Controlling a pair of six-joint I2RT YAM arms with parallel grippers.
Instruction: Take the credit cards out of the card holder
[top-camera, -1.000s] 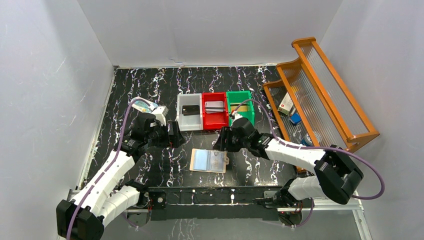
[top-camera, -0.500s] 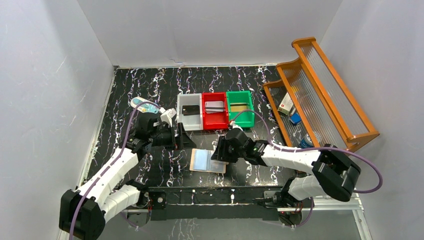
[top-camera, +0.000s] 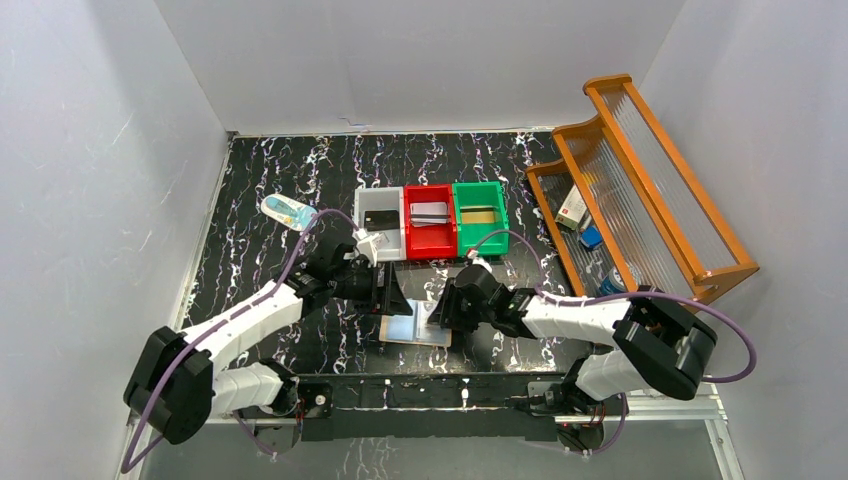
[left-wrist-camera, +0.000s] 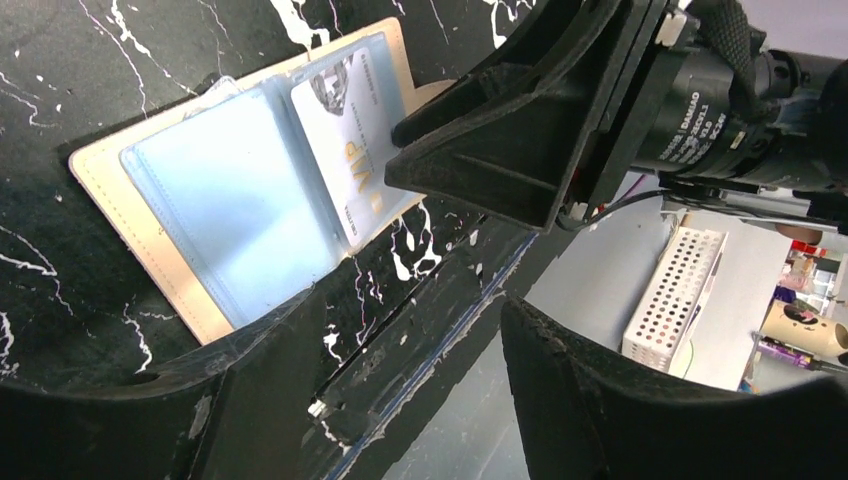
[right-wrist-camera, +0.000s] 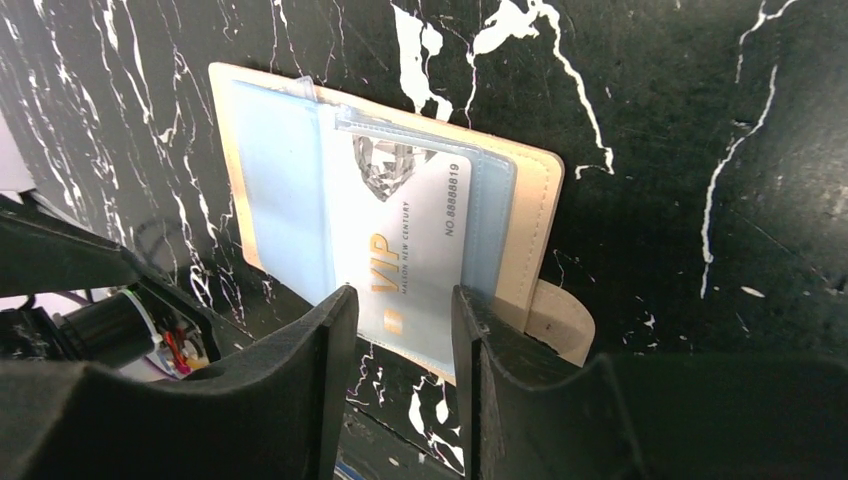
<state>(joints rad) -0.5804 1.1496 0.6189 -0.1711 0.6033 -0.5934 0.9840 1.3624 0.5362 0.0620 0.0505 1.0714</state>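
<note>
Beige leather-like card holder (right-wrist-camera: 542, 200): it lies open and flat on the black marbled desk (right-wrist-camera: 700, 150), near the front edge and between our two arms. The snap tab sticks out on the side toward the right arm.

Silvery card (right-wrist-camera: 410, 230), marked VIP: it sits in the pocket on the tab side, wholly within the pocket's edges. The other pale blue pocket looks empty.

Right tool (right-wrist-camera: 403, 297): fingers apart, clamped on nothing, just above the card's near end. In the wrist view the card's long axis runs straight toward this tool, so we judge that a pull along that line should draw it out.

Left tool (left-wrist-camera: 410, 305): fingers apart, holding nothing, over the desk beside the empty half. It is the farther of the two from the card and is placed to pin the holder.
</note>
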